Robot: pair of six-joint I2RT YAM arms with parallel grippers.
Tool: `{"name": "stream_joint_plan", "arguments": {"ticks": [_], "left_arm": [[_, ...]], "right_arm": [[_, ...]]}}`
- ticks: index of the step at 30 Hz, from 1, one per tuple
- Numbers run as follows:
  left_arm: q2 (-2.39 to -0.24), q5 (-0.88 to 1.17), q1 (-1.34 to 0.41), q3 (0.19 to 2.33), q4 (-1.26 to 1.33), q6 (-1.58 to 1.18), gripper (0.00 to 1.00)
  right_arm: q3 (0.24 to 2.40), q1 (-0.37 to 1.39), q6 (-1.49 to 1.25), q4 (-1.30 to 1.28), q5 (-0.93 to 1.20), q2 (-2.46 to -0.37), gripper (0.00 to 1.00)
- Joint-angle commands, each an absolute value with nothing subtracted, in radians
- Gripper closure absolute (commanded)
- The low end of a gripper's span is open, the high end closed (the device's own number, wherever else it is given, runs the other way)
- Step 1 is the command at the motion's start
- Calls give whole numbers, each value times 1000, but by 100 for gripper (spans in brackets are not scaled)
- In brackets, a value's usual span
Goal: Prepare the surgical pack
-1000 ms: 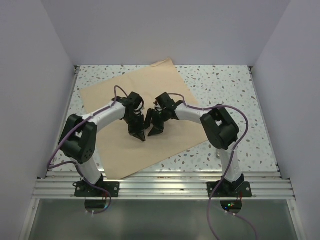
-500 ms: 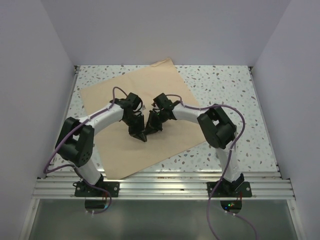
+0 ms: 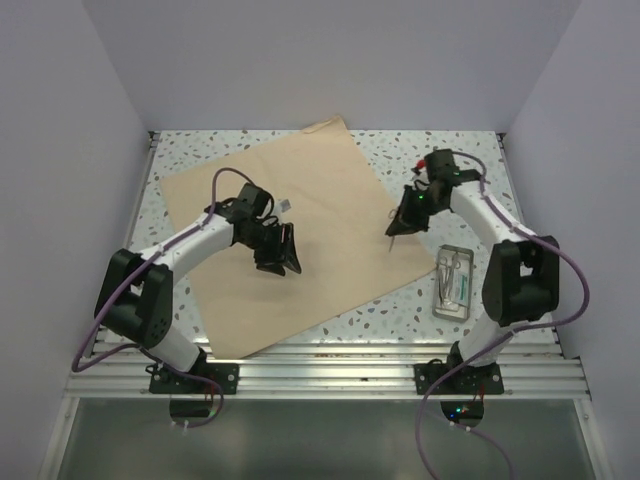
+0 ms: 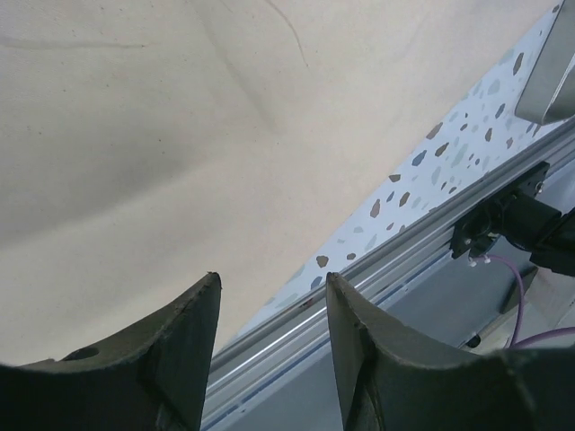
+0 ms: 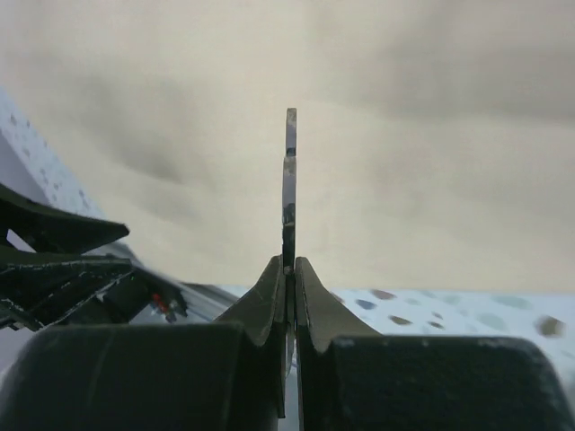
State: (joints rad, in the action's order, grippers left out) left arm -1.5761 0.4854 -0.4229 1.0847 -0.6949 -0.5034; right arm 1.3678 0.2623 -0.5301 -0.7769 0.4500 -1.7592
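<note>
The left gripper [image 3: 287,260] hangs spread and empty above the middle of the wide tan kraft-paper wrapping sheet [image 3: 320,180], while the right gripper [image 3: 398,226], at that sheet's right edge, pinches a thin steel instrument [image 5: 290,171], seemingly for packing.

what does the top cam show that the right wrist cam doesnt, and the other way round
Only the top external view: the whole outline of the tan wrapping sheet lying flat, the left gripper open over it, and the small tray on the table to the sheet's right.

Only the right wrist view: a close look at the right gripper shut on a thin metal instrument, seen edge-on. From above the instrument is small but visible.

Both: the tan wrapping sheet and the speckled table beside it.
</note>
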Motion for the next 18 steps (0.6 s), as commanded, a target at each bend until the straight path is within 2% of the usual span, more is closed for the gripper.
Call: {"name": "stream_joint_plan", "arguments": {"ticks": [1,7,18], "left_arm": [[-1559,538,-419,1026,-604,-446,46],[-1575,600,-400,940,-519,-469,49],[-1537,614,-353,927,-500,-436,51]], "right_arm": [[1287,108,-351,-982,399,-1643,100],[1217,-46,-261,-1109,281,-1574,100],[1149,-155,-222,-1123,218,-1628,100]]}}
